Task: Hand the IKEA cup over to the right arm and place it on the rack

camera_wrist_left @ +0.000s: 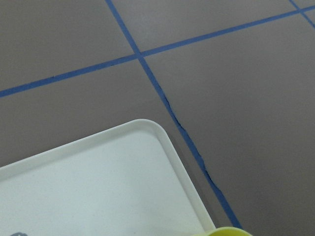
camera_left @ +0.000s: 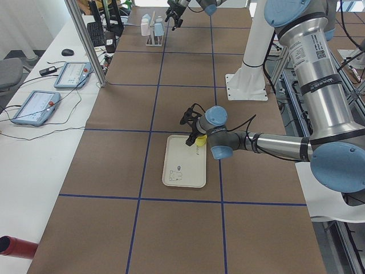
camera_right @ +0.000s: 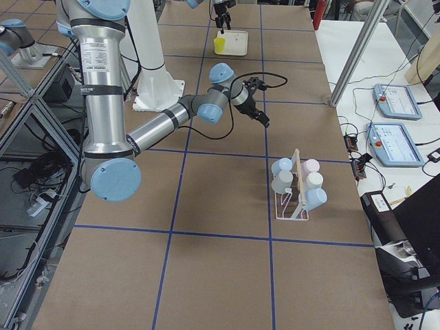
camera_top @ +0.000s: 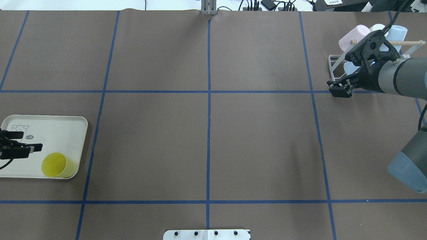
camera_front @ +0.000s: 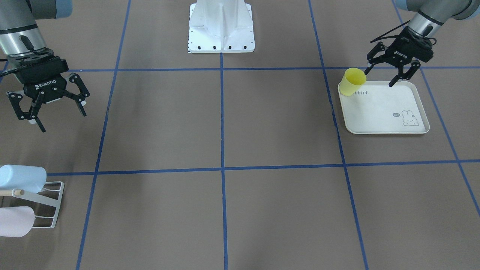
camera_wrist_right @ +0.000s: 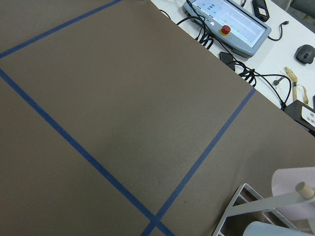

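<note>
The yellow IKEA cup (camera_front: 353, 81) stands upright on a corner of the cream rabbit-print tray (camera_front: 382, 112); the overhead view shows the cup (camera_top: 58, 165) on the tray (camera_top: 63, 128). My left gripper (camera_front: 379, 78) is open and empty, low over the tray just beside the cup, not touching it. The left wrist view shows only the cup's rim (camera_wrist_left: 229, 231) and the tray corner (camera_wrist_left: 98, 182). My right gripper (camera_front: 62, 120) is open and empty, hovering near the white wire rack (camera_front: 48, 202) with its wooden rod, also seen from overhead (camera_top: 337, 65).
The rack holds a light blue cup (camera_front: 20, 178), a pink cup (camera_front: 15, 221) and others (camera_right: 282, 180). The robot's white base (camera_front: 221, 26) stands at mid-table. Blue tape lines grid the brown table. Control tablets and cables (camera_wrist_right: 231, 22) lie past the table edge.
</note>
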